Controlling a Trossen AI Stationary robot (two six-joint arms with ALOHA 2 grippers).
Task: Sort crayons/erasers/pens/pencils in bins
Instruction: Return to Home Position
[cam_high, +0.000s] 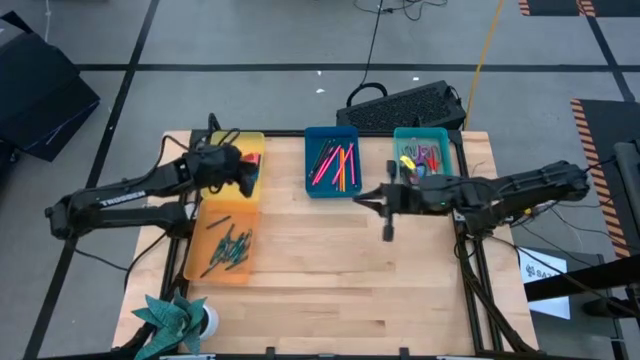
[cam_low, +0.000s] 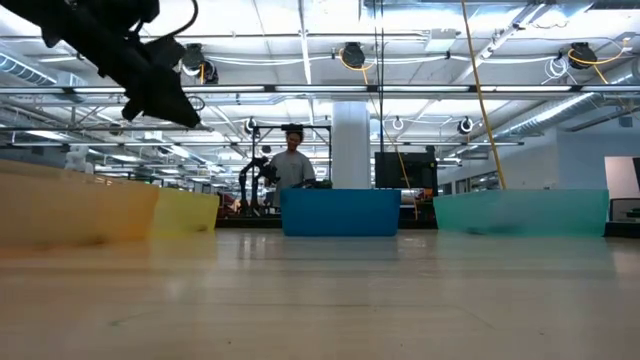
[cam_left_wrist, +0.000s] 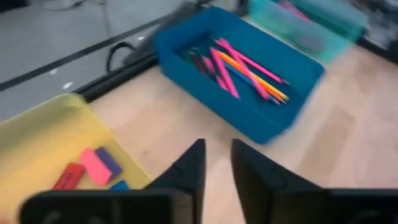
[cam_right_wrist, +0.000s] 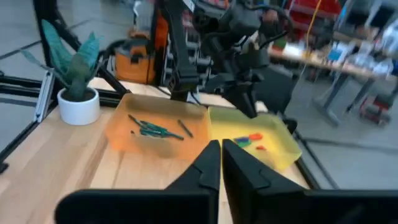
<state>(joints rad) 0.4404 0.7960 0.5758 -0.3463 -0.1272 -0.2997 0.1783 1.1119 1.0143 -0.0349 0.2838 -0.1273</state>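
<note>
Hovering above the yellow bin (cam_high: 246, 147), the left gripper (cam_left_wrist: 217, 165) shows fingers slightly apart, empty; erasers (cam_left_wrist: 93, 168) lie inside it; light, stiff, grippy blocks, probably best pinched across their short sides; right gripper (cam_right_wrist: 221, 163) nearly together, empty.

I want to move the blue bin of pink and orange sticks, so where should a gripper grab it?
Probably best by the rim of a short end wall of the blue bin, coming straight down from above, one finger inside and one outside. The bin is shallow and open-topped, and the sticks lie lengthwise along its floor, so the thin upright wall is the graspable part.
</note>
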